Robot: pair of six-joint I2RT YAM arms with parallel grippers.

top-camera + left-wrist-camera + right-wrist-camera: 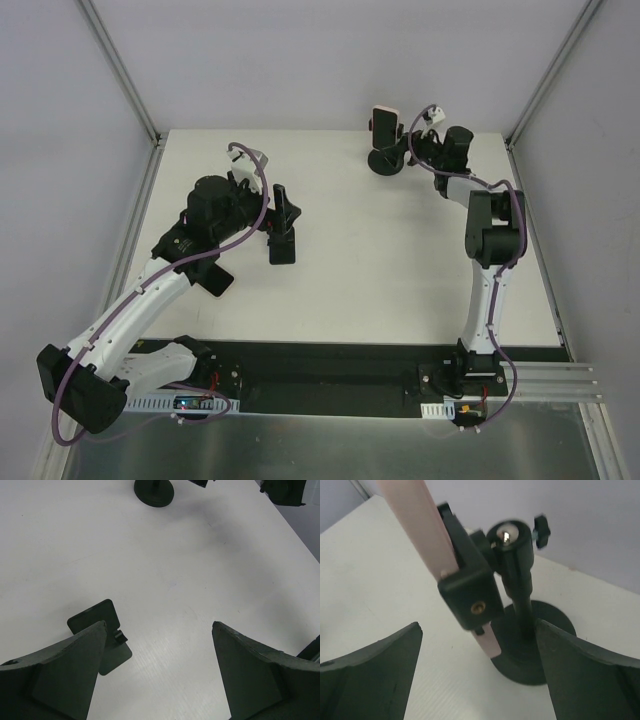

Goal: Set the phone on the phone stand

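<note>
At far right of table (400, 270), find phone (420, 525) held in phone stand (520, 595), pale pink edge showing, black clamp (470, 592) gripping it. Note right gripper (479, 630) spread wide just before the stand, holding nothing. Note left gripper (159, 625) likewise wide, empty, over bare table beside small black plate (95, 616). See stand base near far edge, broad free surface between the two grippers.

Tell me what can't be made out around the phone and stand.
- phone: right wrist view shows only its pink edge, top cut off by the frame; screen unseen, too small in top view.
- phone stand base: right wrist view, partly behind a right finger.
- black flat piece: left wrist view, partly behind a left finger.
</note>
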